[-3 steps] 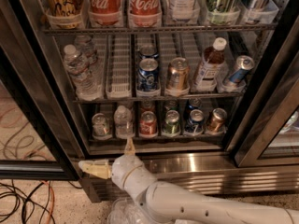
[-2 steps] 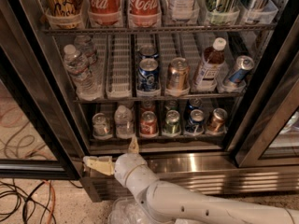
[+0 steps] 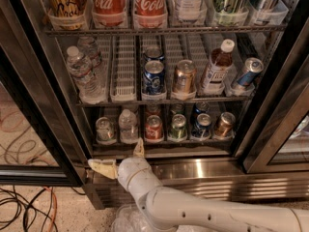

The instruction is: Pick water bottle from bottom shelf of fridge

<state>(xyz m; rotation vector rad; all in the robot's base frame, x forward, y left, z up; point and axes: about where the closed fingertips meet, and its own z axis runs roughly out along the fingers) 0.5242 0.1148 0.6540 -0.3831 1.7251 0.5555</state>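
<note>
- Cream-coloured, the gripper (image 3: 114, 152) sits low in front of the steel base of the fridge (image 3: 193, 170). Its jaws are spread wide and hold nothing: one finger points out to the left, the other stands upright.
- Compared with a second ago, it has crept a little to the right. The latest part of that shift is slight, so the approach seems to be settling into alignment.
- Above the left-pointing finger, a silver can (image 3: 105, 129) stands at the left end of the bottom shelf (image 3: 164, 153).
- The water bottle (image 3: 127, 126) stands just right of that can, upright and untouched. It is above the open gap and just up-left of the upright fingertip.
- Just right of that fingertip's line, a red can (image 3: 154, 128) stands close beside the bottle.
- My reading: the shift has brought the bottle nearly in line with the jaws, but they are still below and in front of the shelf edge. A rise and a reach inward remain, with tight neighbours on both sides.
</note>
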